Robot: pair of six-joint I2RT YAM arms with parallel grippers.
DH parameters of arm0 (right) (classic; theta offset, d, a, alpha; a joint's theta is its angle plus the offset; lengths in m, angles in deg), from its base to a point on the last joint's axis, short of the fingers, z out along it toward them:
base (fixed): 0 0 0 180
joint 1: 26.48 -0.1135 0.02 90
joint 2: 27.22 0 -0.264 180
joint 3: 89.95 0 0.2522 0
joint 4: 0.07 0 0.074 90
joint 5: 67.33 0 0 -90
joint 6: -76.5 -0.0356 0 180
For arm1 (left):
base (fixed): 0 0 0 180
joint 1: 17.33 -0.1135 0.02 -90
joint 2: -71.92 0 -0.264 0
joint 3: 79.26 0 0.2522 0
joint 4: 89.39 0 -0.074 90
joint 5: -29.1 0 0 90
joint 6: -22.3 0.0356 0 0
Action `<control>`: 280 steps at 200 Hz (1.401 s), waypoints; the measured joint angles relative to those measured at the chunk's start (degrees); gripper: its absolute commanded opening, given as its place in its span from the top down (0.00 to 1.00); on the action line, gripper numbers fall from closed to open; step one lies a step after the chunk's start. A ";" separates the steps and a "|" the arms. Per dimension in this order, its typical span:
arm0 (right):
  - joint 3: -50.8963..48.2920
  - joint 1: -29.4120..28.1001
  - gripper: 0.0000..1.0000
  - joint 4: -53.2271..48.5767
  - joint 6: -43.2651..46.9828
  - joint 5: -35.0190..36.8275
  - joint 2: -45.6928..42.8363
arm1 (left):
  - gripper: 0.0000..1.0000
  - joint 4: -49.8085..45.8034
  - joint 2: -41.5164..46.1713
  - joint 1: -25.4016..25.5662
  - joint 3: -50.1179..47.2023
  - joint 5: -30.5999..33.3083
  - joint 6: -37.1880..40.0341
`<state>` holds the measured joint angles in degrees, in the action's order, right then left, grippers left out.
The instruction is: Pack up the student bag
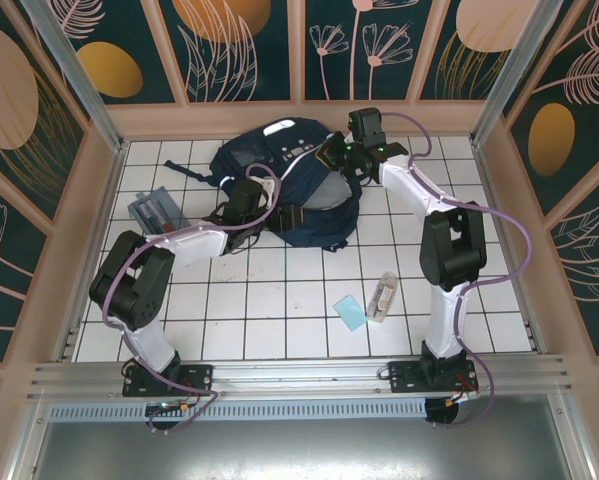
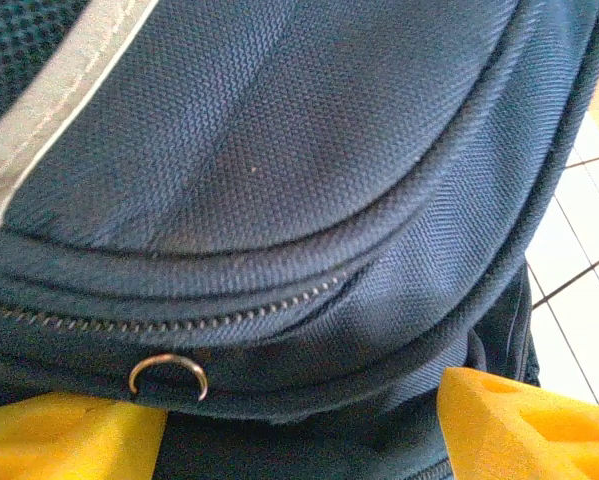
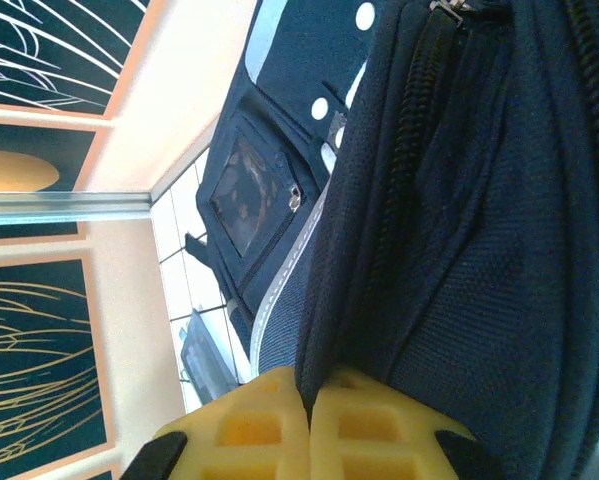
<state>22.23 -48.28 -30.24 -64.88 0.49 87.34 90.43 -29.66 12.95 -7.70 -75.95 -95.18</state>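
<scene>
The student bag lies at the back middle of the bench, long axis back to front, dotted end toward the far wall, a grey pouch at its left, a blue card and clear packet nearer right, the left tool spread wide by its zipper, the right tool pinching its fabric.

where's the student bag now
The student bag lies at the far centre of the table in the top view, between the left gripper and right gripper.

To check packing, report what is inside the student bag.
Navy outer fabric and zippers of the student bag show. The right claw pinches a fold by a zipper; any contents are covered.
</scene>
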 measured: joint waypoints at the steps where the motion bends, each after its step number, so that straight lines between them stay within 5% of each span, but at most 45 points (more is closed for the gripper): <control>1: 0.00 0.00 1.00 0.02 0.00 0.02 0.00 | 0.29 -0.07 -0.20 0.00 0.15 -0.04 -0.04; 30: -0.02 -0.07 1.00 0.09 0.00 -0.15 0.00 | 0.32 0.98 -3.28 0.00 1.16 -1.77 -1.49; 59: -0.74 0.02 1.00 1.40 -0.02 -0.15 0.00 | 0.45 2.84 -4.28 -0.20 1.16 -3.65 -3.63; 114: -1.81 0.87 1.00 4.76 -0.02 0.09 -0.02 | 0.42 8.44 -4.35 -0.66 0.57 -10.25 -8.94; 139: -2.12 1.40 1.00 5.88 -0.02 0.26 -0.02 | 0.53 10.21 -4.35 -0.66 0.57 -13.14 -11.17; 214: -3.45 1.46 1.00 8.17 -0.07 0.26 -0.02 | 0.38 12.31 -4.35 -0.59 0.50 -17.55 -14.21; 280: -3.80 1.46 1.00 8.98 -0.07 0.31 -0.04 | 0.49 11.04 -4.55 0.20 2.80 -21.18 -17.25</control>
<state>18.42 -46.82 -21.26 -64.94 0.80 87.30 101.47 -34.20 13.15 -4.90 -97.13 -112.43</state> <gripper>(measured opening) 0.050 0.516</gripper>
